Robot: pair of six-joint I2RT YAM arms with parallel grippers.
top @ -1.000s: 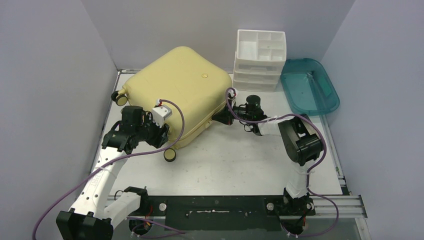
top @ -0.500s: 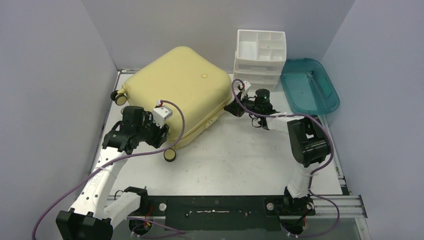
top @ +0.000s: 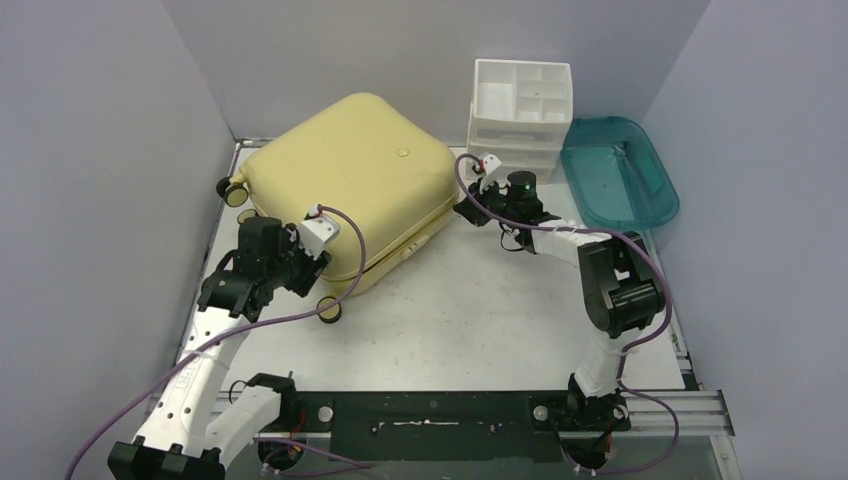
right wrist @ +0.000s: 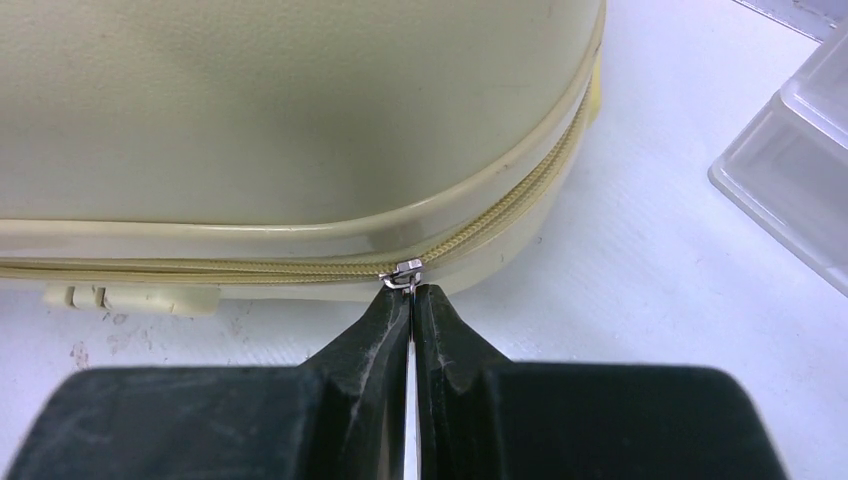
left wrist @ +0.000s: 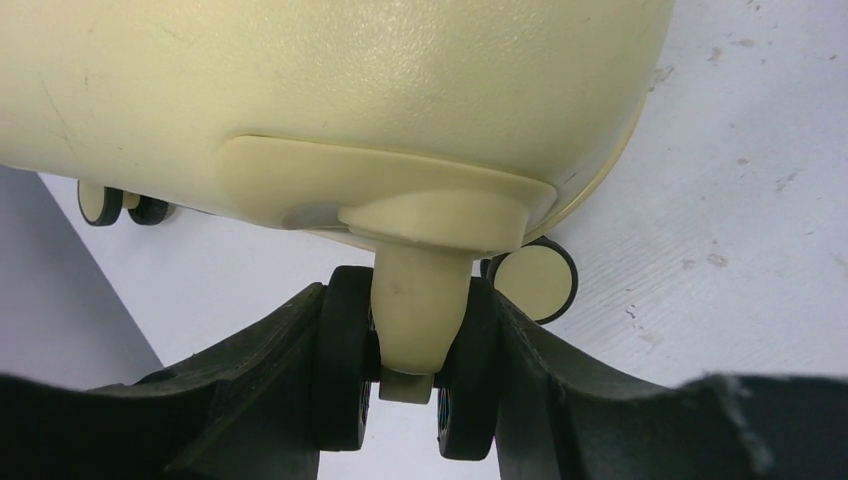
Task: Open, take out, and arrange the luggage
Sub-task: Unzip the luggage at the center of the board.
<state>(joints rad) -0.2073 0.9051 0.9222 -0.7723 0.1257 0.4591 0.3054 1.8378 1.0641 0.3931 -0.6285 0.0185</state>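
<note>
Pale-yellow pebbled luggage (top: 350, 170) | left claw (left wrist: 405, 350) grips wheel (left wrist: 343, 370) | right claw (right wrist: 412, 300) pinches zipper pull (right wrist: 405, 272)

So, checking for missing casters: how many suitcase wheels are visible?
4 wheels: one clamped between the left fingers, one on the table beyond it, two at the far-left corner of the luggage. Others may be hidden.

Pale-yellow luggage (top: 350, 170) with cream-and-black wheels (left wrist: 538, 282), silver zipper pull (right wrist: 406, 272), white drawer organizer (top: 520, 110), translucent teal tray (top: 620, 175), scuffed off-white counter (top: 470, 320), purple cables (top: 352, 222), white-and-black arms (top: 200, 360), lavender-grey walls (top: 100, 150)
</note>
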